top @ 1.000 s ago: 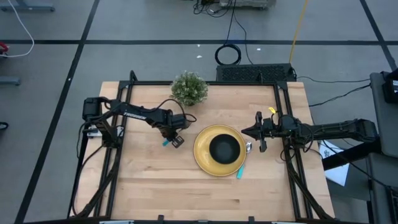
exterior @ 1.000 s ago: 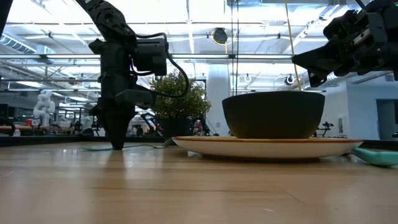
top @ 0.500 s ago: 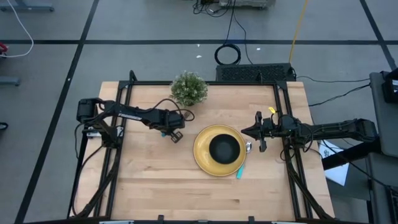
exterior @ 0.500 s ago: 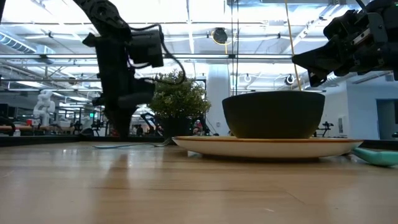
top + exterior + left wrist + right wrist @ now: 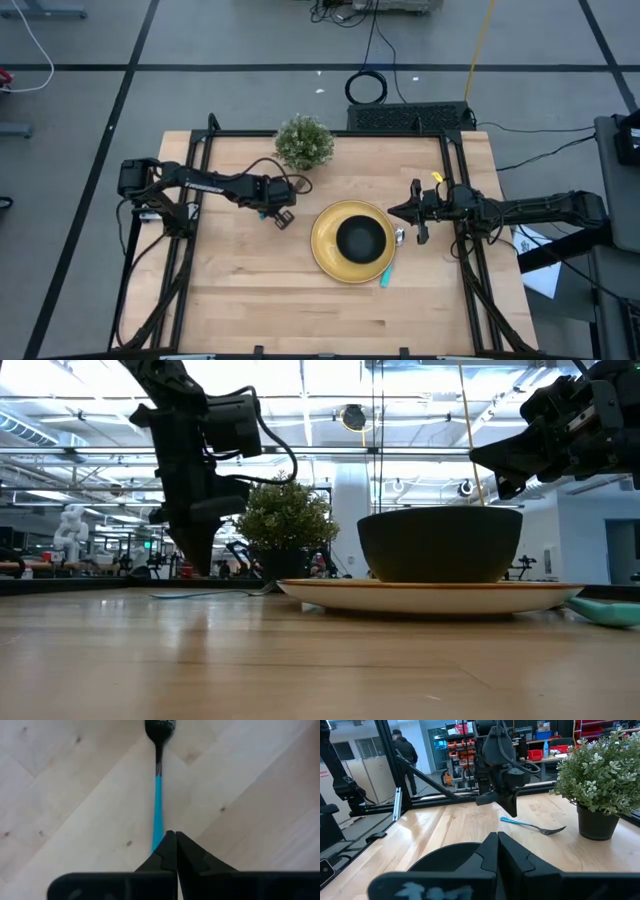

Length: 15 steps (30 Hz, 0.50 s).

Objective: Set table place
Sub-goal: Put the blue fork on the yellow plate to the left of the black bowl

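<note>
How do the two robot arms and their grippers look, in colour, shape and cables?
Both arms are dark, almost black, slim and jointed. The left gripper and the right gripper each have two black fingers that narrow to a point. A black cable loops beside the left arm's wrist. A small yellow tag sits on the right arm.

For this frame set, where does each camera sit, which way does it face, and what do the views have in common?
High: above the table, looking straight down; both arms, yellow plate, black bowl.
Low: at tabletop height, looking level across; left gripper beside the potted plant.
Left wrist: looks down past shut fingers at the fork.
Right wrist: looks across the table past the right gripper.
Shared: right wrist and left wrist both show the fork.
</note>
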Tool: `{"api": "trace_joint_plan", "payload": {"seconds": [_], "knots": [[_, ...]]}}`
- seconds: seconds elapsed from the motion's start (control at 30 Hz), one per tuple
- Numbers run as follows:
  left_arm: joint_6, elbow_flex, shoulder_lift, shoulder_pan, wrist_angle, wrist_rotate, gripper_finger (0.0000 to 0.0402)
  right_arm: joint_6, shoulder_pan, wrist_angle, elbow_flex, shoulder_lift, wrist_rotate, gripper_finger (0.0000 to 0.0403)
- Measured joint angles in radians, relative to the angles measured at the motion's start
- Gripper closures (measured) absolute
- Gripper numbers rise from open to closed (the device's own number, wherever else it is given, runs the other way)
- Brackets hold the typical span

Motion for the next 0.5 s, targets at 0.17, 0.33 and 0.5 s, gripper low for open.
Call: {"api": "trace_joint_plan", "payload": {"seconds": [0.17,0.33,0.5], "knots": [[0.017,0.001,0.0,0.006,0.001,0.009,0.04,0.0,0.0,0.0,0.0,0.0,0.0,0.0403],[0.039,0.002,-0.001,0.047,0.016,0.033,0.0401,0.0,0.0,0.008,0.0,0.0,0.0,0.0403],[0.074,0.002,-0.001,0.098,0.034,0.078,0.0401,0.003,0.0,0.008,0.0,0.0,0.0,0.0403]]}}
